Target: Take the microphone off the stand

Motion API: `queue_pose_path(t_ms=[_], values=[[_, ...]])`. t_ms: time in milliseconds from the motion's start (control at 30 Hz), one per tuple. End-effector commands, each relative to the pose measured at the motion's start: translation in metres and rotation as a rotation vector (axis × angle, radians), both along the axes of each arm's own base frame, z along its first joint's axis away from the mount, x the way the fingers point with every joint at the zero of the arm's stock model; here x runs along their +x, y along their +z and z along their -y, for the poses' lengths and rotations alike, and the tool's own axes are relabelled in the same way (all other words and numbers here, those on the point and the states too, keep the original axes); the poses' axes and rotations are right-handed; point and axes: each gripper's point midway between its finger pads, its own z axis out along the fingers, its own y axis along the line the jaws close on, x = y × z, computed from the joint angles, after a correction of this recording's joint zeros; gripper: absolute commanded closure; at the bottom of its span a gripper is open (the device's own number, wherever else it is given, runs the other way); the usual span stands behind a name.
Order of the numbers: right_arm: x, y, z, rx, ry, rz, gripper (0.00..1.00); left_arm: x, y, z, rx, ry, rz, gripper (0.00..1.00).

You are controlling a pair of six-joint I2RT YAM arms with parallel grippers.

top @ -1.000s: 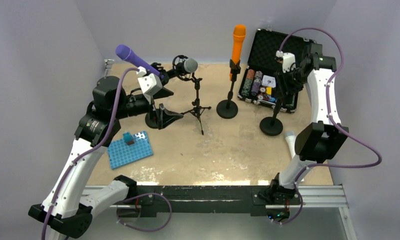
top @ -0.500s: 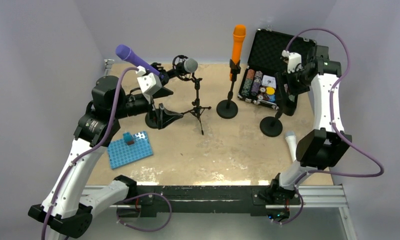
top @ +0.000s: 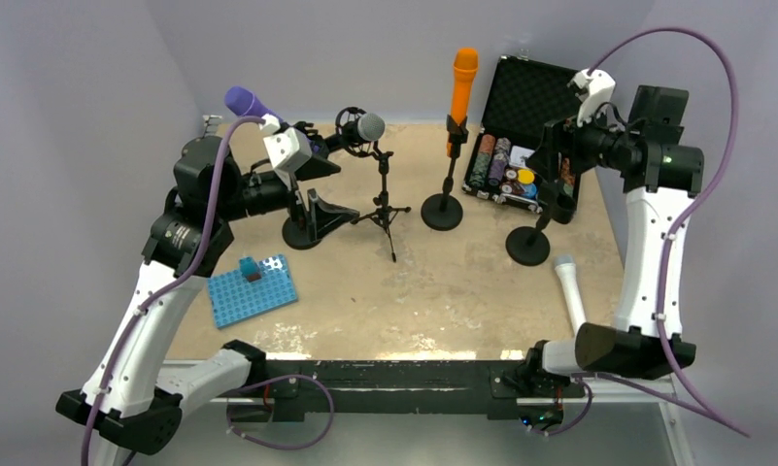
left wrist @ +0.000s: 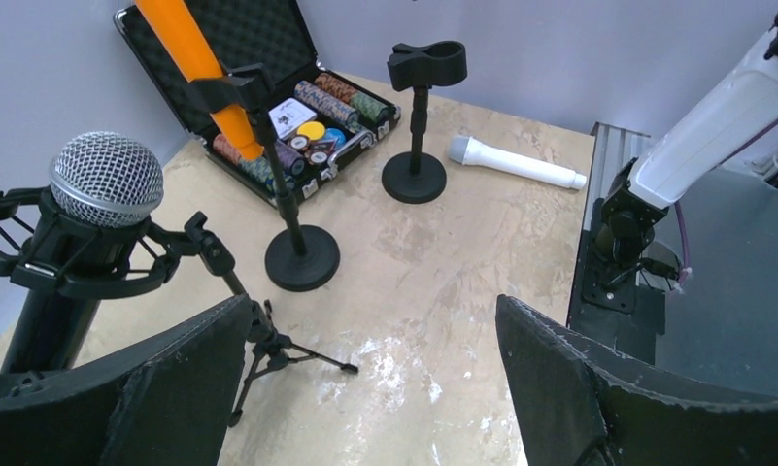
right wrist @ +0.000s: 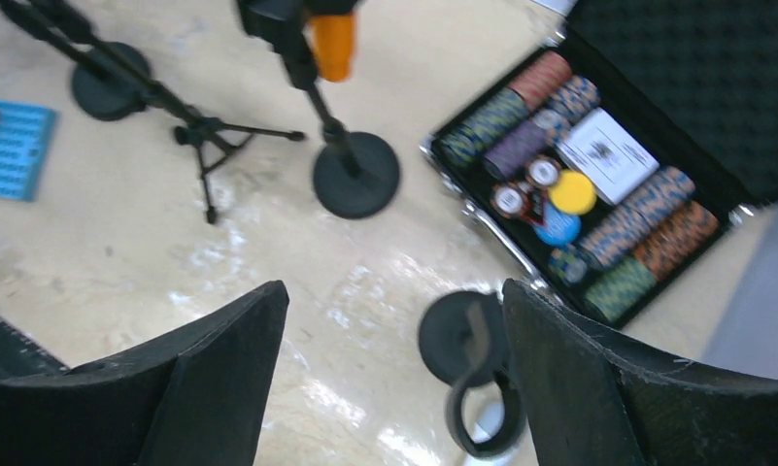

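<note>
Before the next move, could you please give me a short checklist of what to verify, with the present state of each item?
1. White microphone off its stand, lying on the table: ok.
2. That stand upright, clip empty: ok.
3. Right gripper open, holding nothing: ok.
4. Left gripper open, holding nothing: ok.
5. Left gripper lined up on the purple microphone: cannot tell.
6. Orange microphone clear of both arms: ok.

purple microphone (top: pixel 241 101) part-hidden behind left arm (top: pixel 210 184), orange microphone (right wrist: pixel 332 39) cropped at top edge — blurred
</note>
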Motion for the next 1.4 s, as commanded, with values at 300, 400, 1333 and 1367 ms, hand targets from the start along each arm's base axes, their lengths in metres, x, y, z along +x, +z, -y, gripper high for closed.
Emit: queue_pose_path(t_ms=[300, 400, 1333, 1367], values=[[0.08, 0.028, -0.116, 0.299, 0.218, 0.164, 0.13, 0.017, 0.019, 0.01, 0.093, -0.077, 0.104, 0.01], [0.099, 0.038, -0.12, 0.364, 0.158, 0.209, 0.13, 0.027, 0.021, 0.013, 0.098, -0.065, 0.111, 0.0], [0.145, -0.014, -0.162, 0.582, 0.326, 0.118, 0.49, 0.046, 0.037, 0.037, 0.121, -0.12, 0.119, 0.01], [0.141, -0.018, -0.162, 0.589, 0.314, 0.097, 0.52, 0.047, 0.038, 0.038, 0.119, -0.121, 0.121, 0.01]])
